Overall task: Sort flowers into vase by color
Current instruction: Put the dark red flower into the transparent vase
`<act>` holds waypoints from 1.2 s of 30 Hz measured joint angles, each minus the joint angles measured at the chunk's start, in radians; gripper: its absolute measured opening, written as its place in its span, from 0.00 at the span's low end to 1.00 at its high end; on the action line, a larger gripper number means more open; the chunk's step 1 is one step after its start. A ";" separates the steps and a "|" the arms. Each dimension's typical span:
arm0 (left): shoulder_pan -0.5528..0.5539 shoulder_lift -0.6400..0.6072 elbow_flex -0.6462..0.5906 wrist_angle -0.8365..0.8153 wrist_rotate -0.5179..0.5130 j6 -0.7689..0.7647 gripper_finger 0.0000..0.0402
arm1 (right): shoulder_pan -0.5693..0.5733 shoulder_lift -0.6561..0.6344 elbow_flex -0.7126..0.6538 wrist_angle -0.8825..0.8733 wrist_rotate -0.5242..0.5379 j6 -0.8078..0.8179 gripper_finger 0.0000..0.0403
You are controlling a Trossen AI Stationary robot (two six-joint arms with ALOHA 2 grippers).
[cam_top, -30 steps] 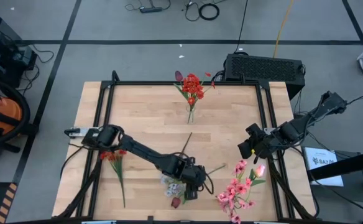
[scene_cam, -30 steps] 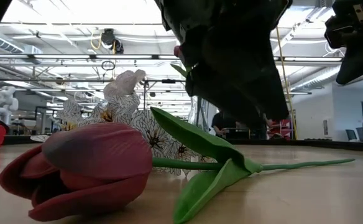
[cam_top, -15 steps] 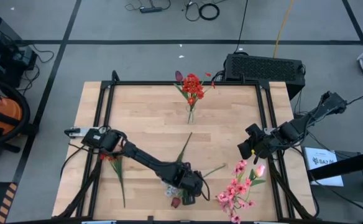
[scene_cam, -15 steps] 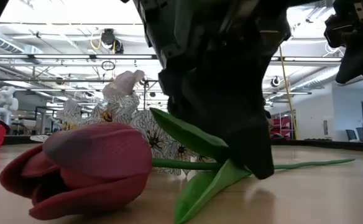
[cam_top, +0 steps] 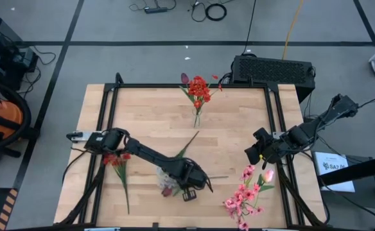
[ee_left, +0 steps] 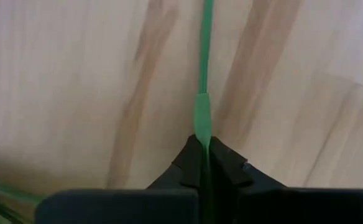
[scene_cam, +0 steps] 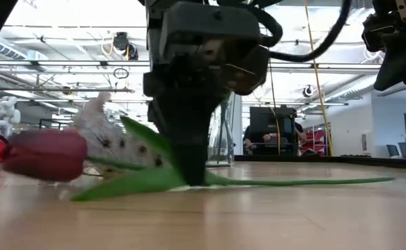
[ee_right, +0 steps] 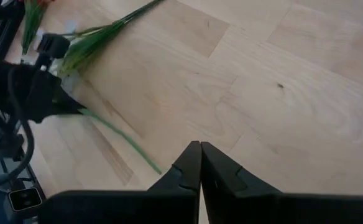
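Across the wooden table [cam_top: 155,128], flowers in loose groups: red cluster [cam_top: 199,90] at the far edge, pink blossoms [cam_top: 245,192] near right, one red sprig [cam_top: 117,163] near left. Clear glass vase holding the red cluster.

Near the middle front, left arm stretched low over the table, its tool [cam_top: 189,186] pressed down on the tulip [scene_cam: 46,154]. Clenched on the green stem [ee_left: 201,118], thin stalk pinched between the two dark fingers [ee_left: 191,163] and running away over the wood. Maroon bud lying at the left of the low view, a pale spray [scene_cam: 99,125] just behind it, long leaf beside the tool, stem trailing right along the table. Bud, spray and tool blurred there, so seemingly being dragged or swung.

At the right side, right tool [ee_right: 200,149] hanging above bare wood, fingers pressed together on nothing, waiting.

Step in hand, by judgement: pick-up of the maroon tulip, grip made, lift not yet clear of the table. Next move likely calls for raising the stem free without catching the pale spray beside it, then carrying it to its colour group, perhaps toward the reds at the far edge. Thin stem, so liable to twist or slip in the pinch.
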 joint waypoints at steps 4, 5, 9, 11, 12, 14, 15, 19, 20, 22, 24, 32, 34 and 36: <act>0.032 -0.070 0.002 -0.083 0.014 0.018 0.02 | 0.000 0.000 0.000 -0.002 0.000 -0.026 0.00; 0.043 -0.085 0.002 -0.098 0.014 0.021 0.02 | 0.000 0.000 0.000 -0.003 0.000 -0.033 0.00; 0.089 -0.158 0.002 -0.138 0.035 0.024 0.01 | 0.000 0.000 0.000 -0.004 0.000 -0.051 0.00; 0.118 -0.200 0.002 -0.133 0.077 0.012 0.01 | 0.000 0.000 0.000 -0.004 0.003 -0.085 0.00; 0.135 -0.217 0.003 -0.132 0.093 -0.010 0.01 | 0.000 0.000 0.000 -0.004 0.004 -0.109 0.00; 0.176 -0.241 0.004 -0.121 0.114 -0.067 0.01 | 0.000 0.000 0.000 -0.004 0.003 -0.164 0.00; 0.198 -0.253 0.004 -0.124 0.116 -0.095 0.01 | 0.000 0.000 0.000 -0.004 0.004 -0.190 0.00; 0.281 -0.287 0.004 -0.088 0.182 -0.153 0.01 | 0.000 0.000 0.000 -0.004 0.004 -0.286 0.00; 0.298 -0.289 0.004 -0.073 0.214 -0.152 0.01 | 0.000 0.000 0.000 -0.004 0.006 -0.312 0.00; 0.321 -0.288 0.004 -0.030 0.281 -0.152 0.01 | -0.001 0.000 0.001 -0.005 0.015 -0.371 0.00; 0.338 -0.288 0.004 -0.004 0.334 -0.152 0.01 | -0.007 0.000 0.012 -0.016 0.044 -0.404 0.00; 0.385 -0.290 0.005 0.032 0.364 -0.161 0.01 | -0.091 0.000 0.130 -0.077 0.120 -0.591 0.00; 0.399 -0.290 0.005 0.032 0.397 -0.182 0.02 | -0.122 0.000 0.157 -0.097 0.121 -0.660 0.00; 0.412 -0.290 0.005 0.032 0.428 -0.185 0.02 | -0.152 0.004 0.180 -0.119 0.134 -0.728 0.00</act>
